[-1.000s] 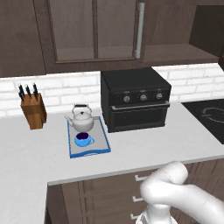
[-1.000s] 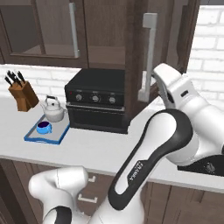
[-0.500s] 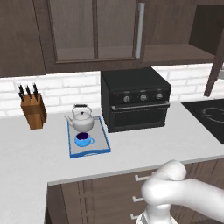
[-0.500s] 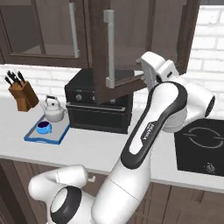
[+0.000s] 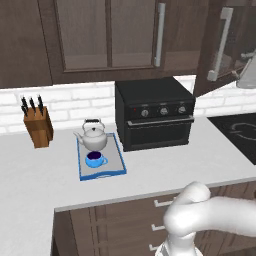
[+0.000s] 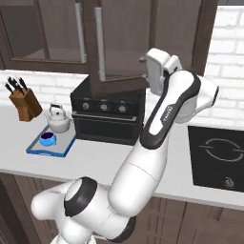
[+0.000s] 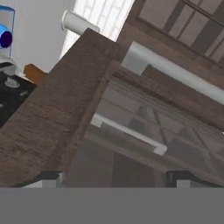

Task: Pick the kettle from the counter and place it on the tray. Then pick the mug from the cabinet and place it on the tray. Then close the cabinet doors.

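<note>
— Blue-rimmed tray [image 5: 101, 170] left of your oven [image 5: 156, 111]: what's on it?
— Kettle [image 5: 93, 137] and mug [image 5: 94, 159]. Your gripper [image 6: 151, 72] sits jaws apart in front of the half-open door [image 6: 121, 45] above the oven.

A half-open cabinet door [image 6: 119, 47] juts out above the black oven [image 6: 107, 112], blocking passage.

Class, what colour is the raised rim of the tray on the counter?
Bright blue, around the tray and its grey surface; clearest in the left base view.
</note>
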Robot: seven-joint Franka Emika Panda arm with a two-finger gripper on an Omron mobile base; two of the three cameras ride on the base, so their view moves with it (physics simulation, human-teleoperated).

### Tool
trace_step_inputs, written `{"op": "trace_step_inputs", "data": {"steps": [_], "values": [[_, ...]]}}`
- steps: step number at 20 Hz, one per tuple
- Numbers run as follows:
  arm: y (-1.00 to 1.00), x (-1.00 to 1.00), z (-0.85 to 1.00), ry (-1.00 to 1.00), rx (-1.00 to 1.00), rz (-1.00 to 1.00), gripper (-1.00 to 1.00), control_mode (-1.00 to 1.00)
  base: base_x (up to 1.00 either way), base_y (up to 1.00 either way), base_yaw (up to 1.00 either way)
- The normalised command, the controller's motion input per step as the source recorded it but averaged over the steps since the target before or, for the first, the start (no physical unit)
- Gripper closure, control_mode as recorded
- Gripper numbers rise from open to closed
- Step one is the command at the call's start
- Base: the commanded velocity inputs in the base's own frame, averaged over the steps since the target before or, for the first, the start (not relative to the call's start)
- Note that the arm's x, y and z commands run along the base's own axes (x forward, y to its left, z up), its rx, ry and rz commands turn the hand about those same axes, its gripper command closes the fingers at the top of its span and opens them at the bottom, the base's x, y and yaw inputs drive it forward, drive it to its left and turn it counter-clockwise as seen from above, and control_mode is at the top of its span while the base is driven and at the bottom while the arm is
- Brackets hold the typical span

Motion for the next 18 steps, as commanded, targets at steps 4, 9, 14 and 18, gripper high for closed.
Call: {"op": "trace_step_inputs", "data": {"steps": [4,9,14,18], "values": [[0.44,1.00,0.00,0.00,-0.07,-0.01,-1.00,-1.00,0.00,0.00,0.00],[0.41,1.00,-0.05,0.00,-0.13,-0.15,-1.00,-1.00,0.00,0.00,0.00],[0.31,0.99,-0.11,0.00,-0.11,-0.18,-1.00,-1.00,0.00,0.00,0.00],[0.04,0.45,-0.02,0.01,-0.09,-0.18,-1.00,-1.00,0.00,0.00,0.00]]}}
